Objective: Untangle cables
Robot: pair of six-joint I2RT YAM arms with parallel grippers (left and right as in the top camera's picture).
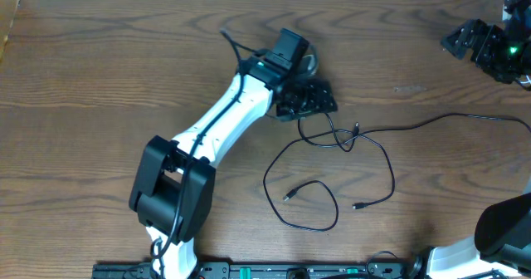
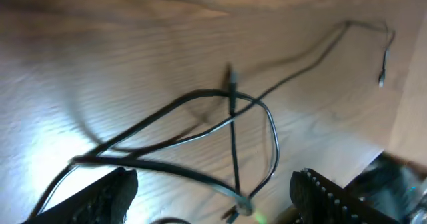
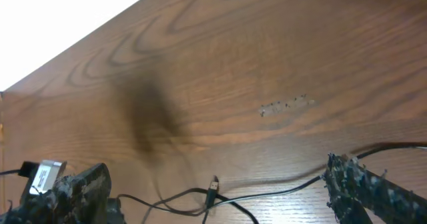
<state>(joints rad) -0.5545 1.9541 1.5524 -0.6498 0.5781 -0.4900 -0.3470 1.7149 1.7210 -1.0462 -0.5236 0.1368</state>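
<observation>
Barely started imo: the black cables (image 2: 232, 144) lie looped and crossed on the surface (image 1: 83, 80), just near-side of the left claw (image 2: 212, 187), which hangs wide and empty over the crossing. Right claw (image 3: 215, 184), far past it, is wide too.

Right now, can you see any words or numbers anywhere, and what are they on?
No words or numbers can be read in any view.
White tag low at the left of the right wrist view: too blurred to read.
Pale marks on the table: scuffs, not letters.
</observation>
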